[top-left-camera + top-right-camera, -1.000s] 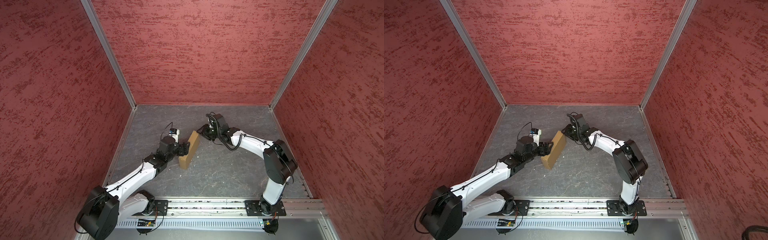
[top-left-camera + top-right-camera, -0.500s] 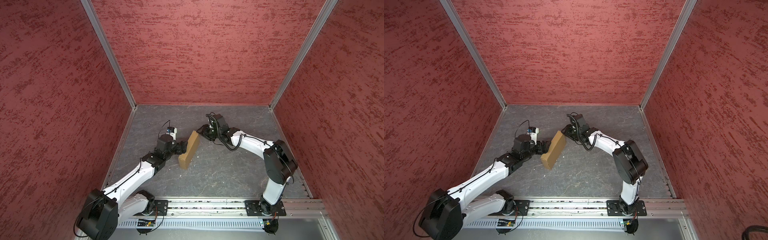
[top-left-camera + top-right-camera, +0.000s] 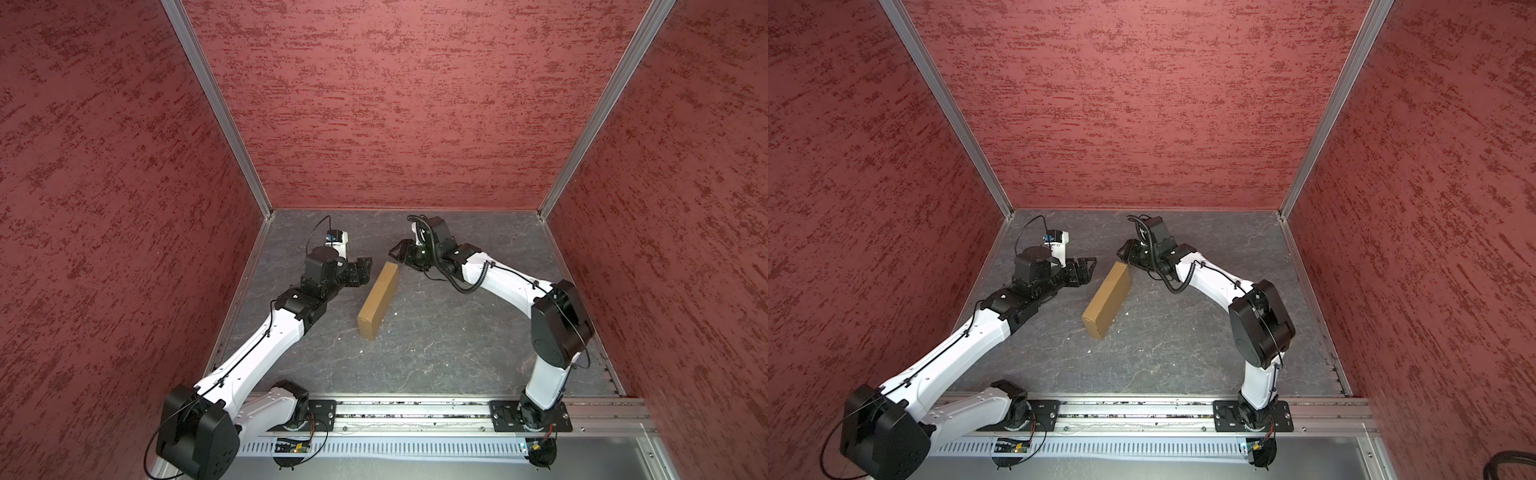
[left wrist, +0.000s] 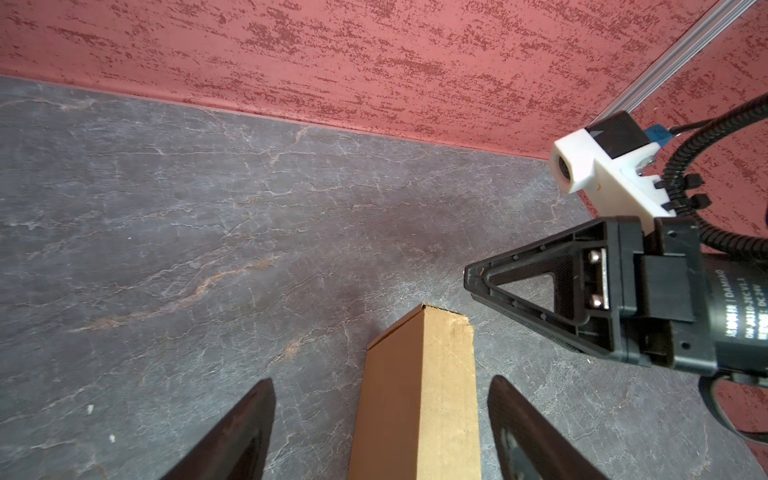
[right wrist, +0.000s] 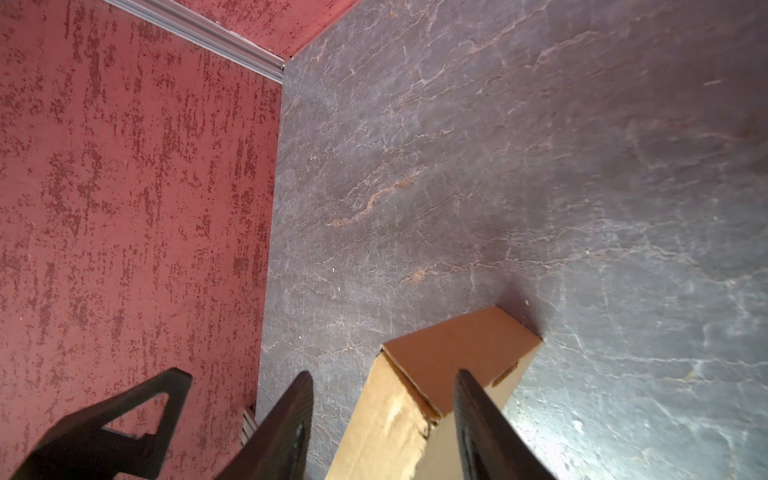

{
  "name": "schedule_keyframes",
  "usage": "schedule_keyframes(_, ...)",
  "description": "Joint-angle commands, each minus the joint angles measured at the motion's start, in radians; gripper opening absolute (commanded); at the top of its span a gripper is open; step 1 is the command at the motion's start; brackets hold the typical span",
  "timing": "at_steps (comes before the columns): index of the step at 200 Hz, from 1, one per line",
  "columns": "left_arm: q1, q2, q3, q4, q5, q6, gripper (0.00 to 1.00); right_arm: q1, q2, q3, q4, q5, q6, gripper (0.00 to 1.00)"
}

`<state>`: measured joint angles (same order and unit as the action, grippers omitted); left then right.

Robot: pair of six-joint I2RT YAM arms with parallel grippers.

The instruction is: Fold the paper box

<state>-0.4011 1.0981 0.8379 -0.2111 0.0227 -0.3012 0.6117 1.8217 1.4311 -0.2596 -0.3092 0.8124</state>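
Red textured walls hemmed in the grey marbled floor. The paper box stood on edge there, with the left gripper spread wide just beside it and the right gripper parted just clear of its far end.

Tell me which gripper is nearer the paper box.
Right. The right gripper is at the far top corner of the paper box, open jaws just clear of it; the left gripper hangs open beside it, a gap apart.

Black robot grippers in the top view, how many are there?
2. The left gripper sits left of the tan cardboard box; the right gripper is at its far end. None seems hidden.
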Motion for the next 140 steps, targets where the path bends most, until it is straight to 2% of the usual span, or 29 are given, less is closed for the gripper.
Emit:
schedule_keyframes(1, 0.010, -0.032, 0.052, -0.136, -0.013, -0.017, 0.81, 0.001, -0.001, 0.039, -0.081, 0.032, -0.082, 0.56)
schedule_keyframes(38, 0.011, -0.089, 0.101, -0.342, -0.021, -0.132, 0.80, -0.028, -0.001, 0.105, -0.175, 0.002, -0.240, 0.55)
schedule_keyframes(92, 0.009, -0.217, 0.126, -0.692, -0.041, -0.361, 0.75, -0.072, 0.079, 0.343, -0.450, -0.073, -0.586, 0.55)
schedule_keyframes(140, -0.076, -0.342, 0.118, -0.890, -0.080, -0.586, 0.72, -0.079, 0.160, 0.470, -0.565, -0.137, -0.753, 0.55)
